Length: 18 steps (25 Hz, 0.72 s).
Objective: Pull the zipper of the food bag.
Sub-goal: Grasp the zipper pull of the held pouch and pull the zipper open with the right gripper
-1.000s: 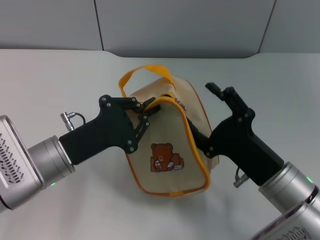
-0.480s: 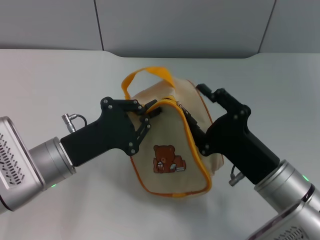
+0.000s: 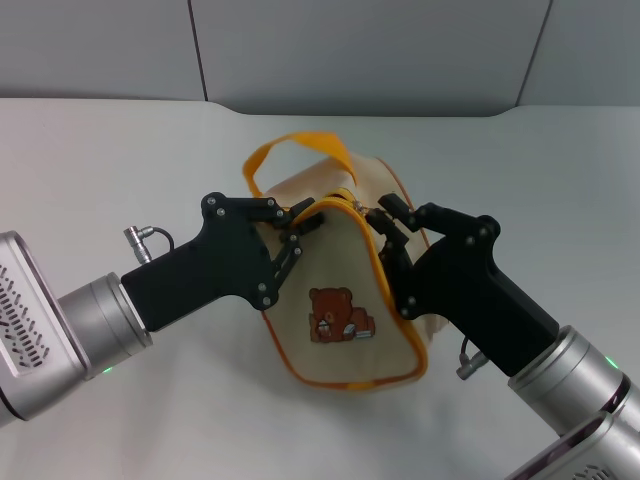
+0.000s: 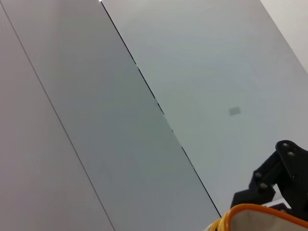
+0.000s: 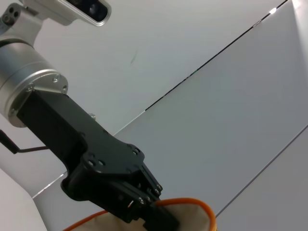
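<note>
Centrally, the food bag (image 3: 345, 300) sits between left hand (image 3: 300, 228) and right hand (image 3: 385, 222).

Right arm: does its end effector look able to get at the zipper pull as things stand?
Probably yes. The right end effector sits at the zipper pull on the food bag, nothing between them; the left end effector grips the bag's opposite edge.

Both arms reach inward, grippers nearly meeting

The left gripper (image 3: 300, 222) comes in from the left, fingers pinched together; the right gripper (image 3: 388, 215) angles up from the lower right, its fingers closing, with both black wrists tilted toward centre
</note>
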Each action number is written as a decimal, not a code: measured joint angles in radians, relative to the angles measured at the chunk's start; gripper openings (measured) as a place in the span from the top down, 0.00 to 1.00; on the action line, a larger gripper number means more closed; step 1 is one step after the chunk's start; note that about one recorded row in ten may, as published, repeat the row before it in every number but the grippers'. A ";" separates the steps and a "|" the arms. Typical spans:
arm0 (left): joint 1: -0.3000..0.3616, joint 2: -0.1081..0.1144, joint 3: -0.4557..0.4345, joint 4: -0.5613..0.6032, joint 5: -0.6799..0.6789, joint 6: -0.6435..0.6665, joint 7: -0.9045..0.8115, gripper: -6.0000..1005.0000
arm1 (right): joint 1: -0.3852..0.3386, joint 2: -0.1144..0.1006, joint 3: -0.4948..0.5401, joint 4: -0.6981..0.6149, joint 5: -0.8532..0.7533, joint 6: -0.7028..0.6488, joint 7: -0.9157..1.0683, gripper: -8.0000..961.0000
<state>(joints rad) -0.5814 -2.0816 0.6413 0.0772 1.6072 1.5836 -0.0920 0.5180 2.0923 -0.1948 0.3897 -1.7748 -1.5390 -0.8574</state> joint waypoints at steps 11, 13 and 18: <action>0.000 0.000 -0.004 0.000 -0.004 -0.001 0.000 0.91 | -0.054 0.000 0.000 -0.014 0.005 0.006 -0.003 0.98; -0.001 0.000 -0.007 0.001 -0.005 -0.001 0.000 0.91 | -0.124 0.000 0.000 -0.036 0.004 -0.002 -0.003 0.99; 0.007 0.000 -0.010 0.002 -0.007 -0.002 0.000 0.91 | -0.229 -0.001 0.000 -0.083 0.002 -0.011 -0.003 0.97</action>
<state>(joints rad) -0.5749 -2.0815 0.6313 0.0792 1.6003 1.5816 -0.0921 0.2893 2.0917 -0.1947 0.3066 -1.7728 -1.5503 -0.8607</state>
